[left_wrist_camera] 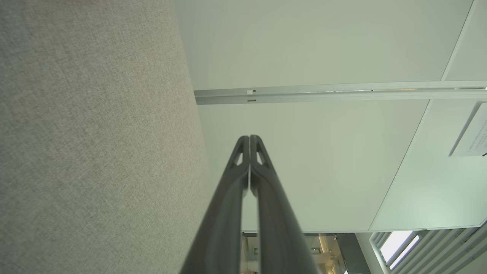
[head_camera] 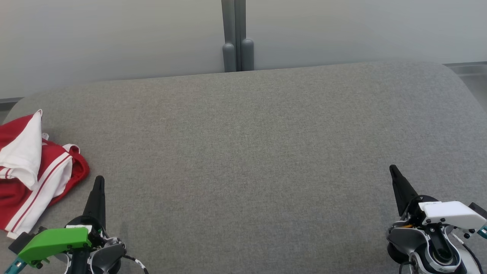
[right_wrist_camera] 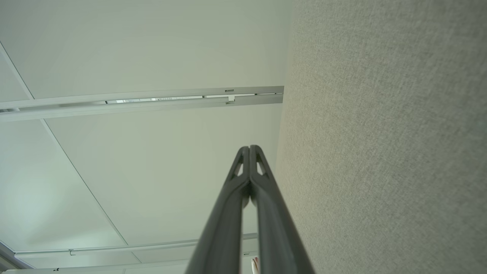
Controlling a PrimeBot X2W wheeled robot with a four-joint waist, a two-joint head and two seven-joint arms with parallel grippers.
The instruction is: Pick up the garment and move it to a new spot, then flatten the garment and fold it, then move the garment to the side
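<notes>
In the head view, the red-and-white garment (head_camera: 34,171) lies crumpled at the left end of the grey cushion (head_camera: 247,152), just beside the left gripper (head_camera: 99,182) and well apart from the right gripper (head_camera: 394,172). Pinching only one loose layer could, I judge, drag the bunch off the edge. The left wrist view shows its gripper (left_wrist_camera: 250,141) pressed shut on nothing, with cushion alongside, a pale wall (left_wrist_camera: 304,45) ahead and no obstacle. In the right wrist view, that gripper (right_wrist_camera: 250,151) is likewise closed and empty beside the cushion.
</notes>
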